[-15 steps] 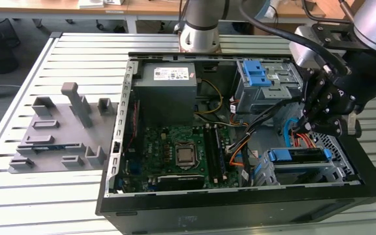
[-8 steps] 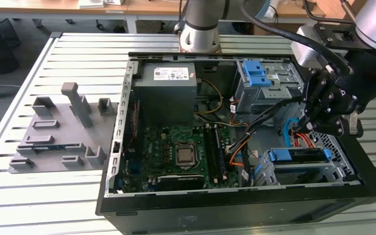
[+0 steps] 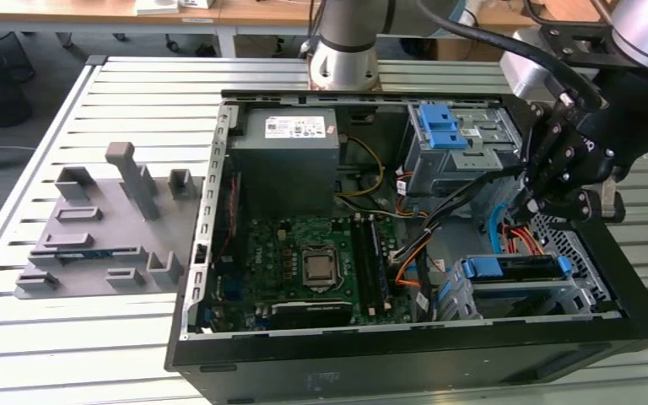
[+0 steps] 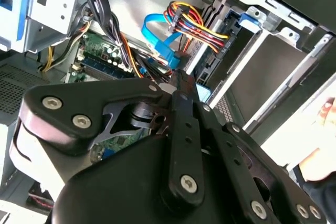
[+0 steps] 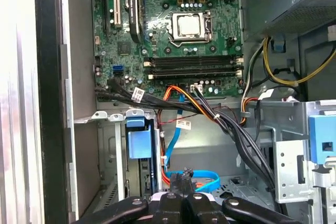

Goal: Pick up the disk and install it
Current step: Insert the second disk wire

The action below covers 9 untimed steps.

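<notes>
The pincer point(image 3: 543, 202) is clenched on nothing, hanging inside the open computer case point(image 3: 414, 354) with the case wall just beside it. The disk point(image 3: 510, 268) sits in its bay near the pincer, not touching it. Cables point(image 5: 210, 114) crowd the gap before the tips. The exterior view adds a grey fixture point(image 3: 99, 236) on the counter point(image 3: 77, 354), well apart; the first wrist view shows the motherboard point(image 5: 173, 24) beyond the disk point(image 5: 139, 142).
</notes>
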{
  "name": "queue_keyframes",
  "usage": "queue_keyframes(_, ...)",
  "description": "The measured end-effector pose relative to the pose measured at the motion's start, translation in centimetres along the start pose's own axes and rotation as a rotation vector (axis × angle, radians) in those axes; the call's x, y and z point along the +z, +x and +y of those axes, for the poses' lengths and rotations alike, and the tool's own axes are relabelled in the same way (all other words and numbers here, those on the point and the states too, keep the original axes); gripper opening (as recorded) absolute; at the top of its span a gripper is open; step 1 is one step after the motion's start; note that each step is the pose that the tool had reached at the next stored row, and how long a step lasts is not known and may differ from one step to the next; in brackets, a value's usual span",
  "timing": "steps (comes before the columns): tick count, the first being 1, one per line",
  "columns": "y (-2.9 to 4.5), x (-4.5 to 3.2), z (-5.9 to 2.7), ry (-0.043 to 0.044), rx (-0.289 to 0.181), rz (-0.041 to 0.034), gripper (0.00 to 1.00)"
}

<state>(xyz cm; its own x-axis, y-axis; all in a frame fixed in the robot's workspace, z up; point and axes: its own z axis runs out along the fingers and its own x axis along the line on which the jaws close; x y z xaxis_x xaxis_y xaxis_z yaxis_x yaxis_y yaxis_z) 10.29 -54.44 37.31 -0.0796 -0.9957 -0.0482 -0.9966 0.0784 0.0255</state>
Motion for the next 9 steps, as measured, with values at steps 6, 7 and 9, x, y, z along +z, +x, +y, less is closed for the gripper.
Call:
queue_keyframes(6, -0.23, -0.42, -0.10, 0.0000, 0.000, 0.0000, 0.11)
queue_keyframes(7, -0.28, -0.41, -0.13, 0.0001, 0.000, -0.0001, 0.11)
queue_keyframes(9, -0.43, -0.39, -0.17, 0.0000, 0.000, 0.0000, 0.11)
